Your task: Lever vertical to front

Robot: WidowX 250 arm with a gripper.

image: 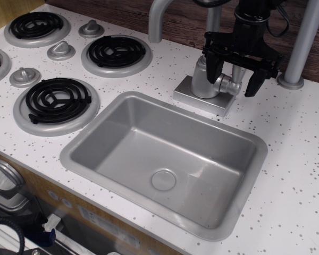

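My gripper [235, 78] hangs wide open astride the lever [237, 72], upper right of the frame, beside the faucet base [203, 79]; it looks rigid, smooth, likely slippery metal, so I'd grip mid-rod

Bright, even overhead light. Soft glare streaks the sink [165, 159] floor, with gentle shadow under its near rim. The centre is sharp, and the bottom-left corner is dim and slightly blurred.
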